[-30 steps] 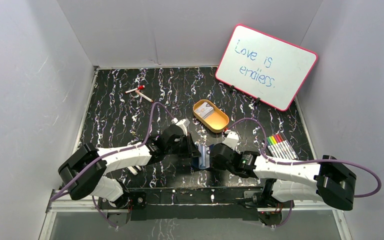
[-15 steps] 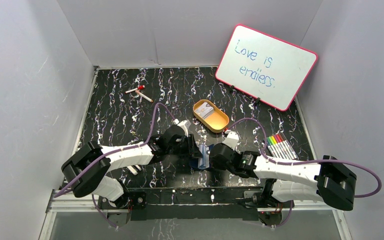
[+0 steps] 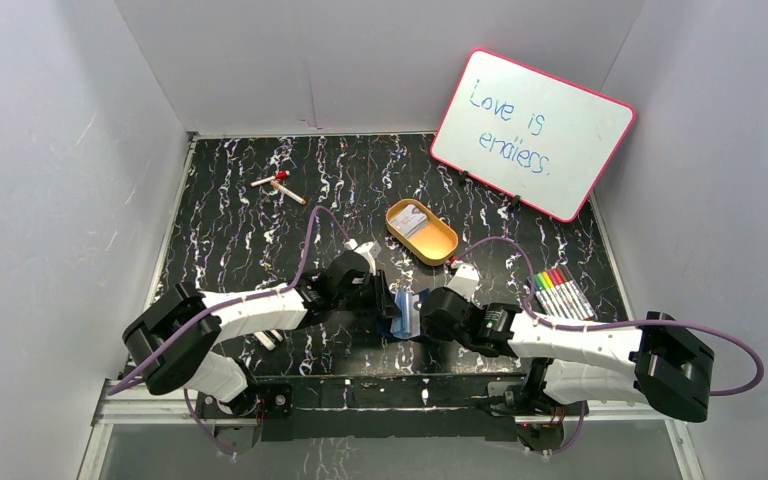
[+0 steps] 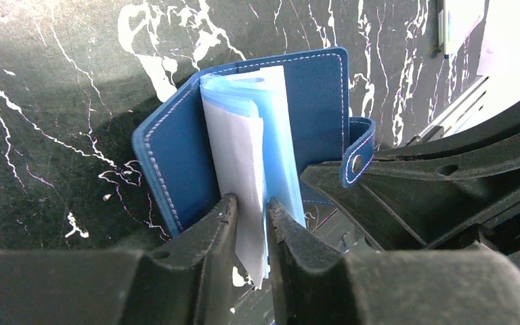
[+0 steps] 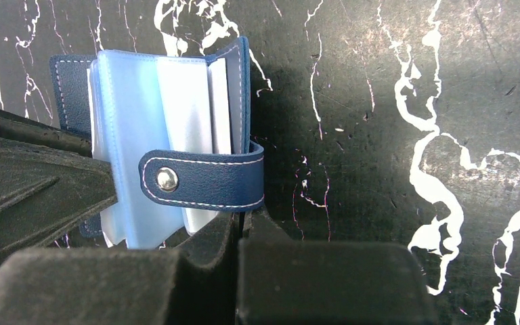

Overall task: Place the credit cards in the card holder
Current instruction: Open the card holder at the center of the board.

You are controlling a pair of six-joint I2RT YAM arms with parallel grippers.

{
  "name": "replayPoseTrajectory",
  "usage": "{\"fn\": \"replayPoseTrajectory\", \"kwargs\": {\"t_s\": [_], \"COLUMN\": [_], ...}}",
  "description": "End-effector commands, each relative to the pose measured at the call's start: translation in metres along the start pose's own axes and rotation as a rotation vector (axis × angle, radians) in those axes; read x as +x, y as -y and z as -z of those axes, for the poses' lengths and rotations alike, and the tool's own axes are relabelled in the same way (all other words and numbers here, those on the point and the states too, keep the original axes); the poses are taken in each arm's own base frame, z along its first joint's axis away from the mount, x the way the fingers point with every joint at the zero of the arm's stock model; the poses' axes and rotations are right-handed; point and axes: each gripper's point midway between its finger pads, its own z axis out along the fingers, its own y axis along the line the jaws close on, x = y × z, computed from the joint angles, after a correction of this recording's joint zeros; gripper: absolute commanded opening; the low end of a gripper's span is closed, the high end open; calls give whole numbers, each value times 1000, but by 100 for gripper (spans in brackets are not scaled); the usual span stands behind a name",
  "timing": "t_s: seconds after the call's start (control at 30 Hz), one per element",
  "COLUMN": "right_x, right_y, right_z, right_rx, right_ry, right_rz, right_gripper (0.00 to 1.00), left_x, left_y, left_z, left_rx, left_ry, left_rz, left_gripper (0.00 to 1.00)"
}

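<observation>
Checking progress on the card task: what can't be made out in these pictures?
- Top view: the left pincer and right pincer cover most of the card holder; cards inside cannot be counted.
- Left wrist view: the lower end of the holder's whitish plastic sleeves sits between the left pincer's fingers; clamped or not is unclear.
- Right wrist view: the right pincer, shut on the holder's cover, hides its lower edge.
- Top view: the orange tin shows contents too small to identify.

The black marbled table (image 3: 230, 240) bore a tin (image 3: 422, 232) beyond the right gripper (image 5: 240, 223), markers (image 3: 560, 292) to its right, and pens (image 3: 278, 186) far beyond the left gripper (image 4: 250, 206).
</observation>
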Motion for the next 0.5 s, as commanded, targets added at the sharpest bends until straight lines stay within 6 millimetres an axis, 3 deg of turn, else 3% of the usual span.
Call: {"fn": "replayPoseTrajectory", "kwargs": {"t_s": [0.0, 0.17, 0.3, 0.33, 0.47], "right_x": [-6, -7, -7, -8, -18], "right_y": [-1, 0, -4, -6, -23], "right_z": [1, 2, 5, 6, 19], "right_rx": [-7, -8, -37, -50, -152], "right_ry": [29, 32, 28, 28, 56], "right_rz": [-23, -23, -15, -6, 24], "right_gripper": [0, 0, 0, 4, 45], "left_x": [-10, -11, -13, -14, -24], "left_y": [11, 17, 19, 19, 18], "left_z": [2, 4, 9, 11, 23], "left_rx": [15, 32, 28, 19, -40], "left_ry": [19, 22, 25, 27, 49], "left_rz": [-25, -27, -25, -26, -38], "left_gripper": [16, 1, 0, 0, 0]}}
